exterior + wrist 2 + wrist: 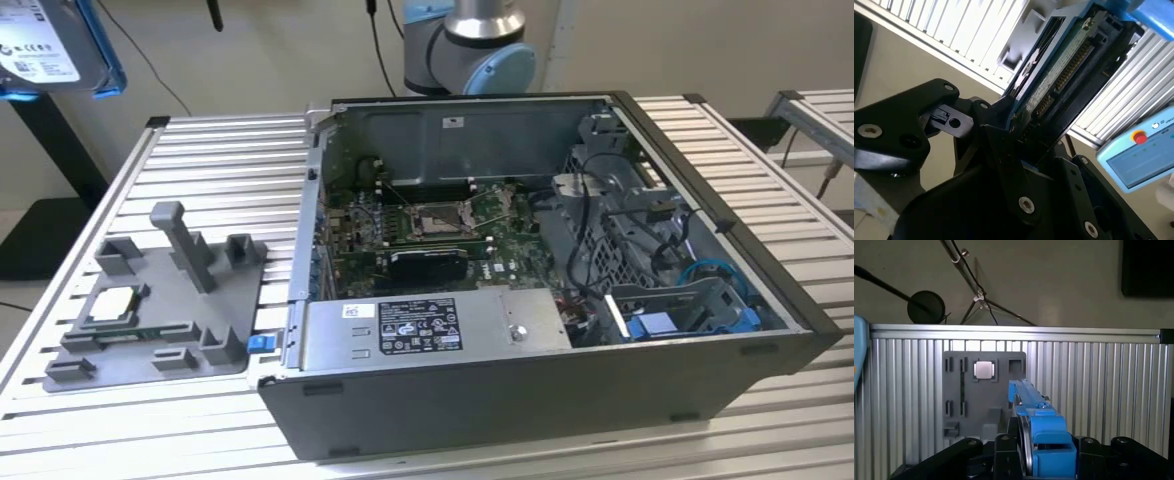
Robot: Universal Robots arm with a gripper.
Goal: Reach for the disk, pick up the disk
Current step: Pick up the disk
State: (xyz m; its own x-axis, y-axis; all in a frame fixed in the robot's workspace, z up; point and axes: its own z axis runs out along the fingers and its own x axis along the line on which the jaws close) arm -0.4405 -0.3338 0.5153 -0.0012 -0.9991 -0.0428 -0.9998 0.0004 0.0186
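Disk [54, 45]: silver-grey metal face, white paper-like label, glossy bright-blue plastic bracket. In the second wrist view, one side is bare green circuit board. Gripper [1016, 127]: matt black, shiny screw heads. Table [214, 150]: ribbed bare aluminium, satin. Fixture tray [234, 305]: matt grey plastic. Computer case [534, 400]: dark grey painted metal outside, dull bare steel inside. Power supply [521, 320]: bright bare metal, black label.

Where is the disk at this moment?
The disk is in the air at the exterior view's upper left corner, beyond the grey tray and left of the open computer case. In the second wrist view the gripper clamps it.
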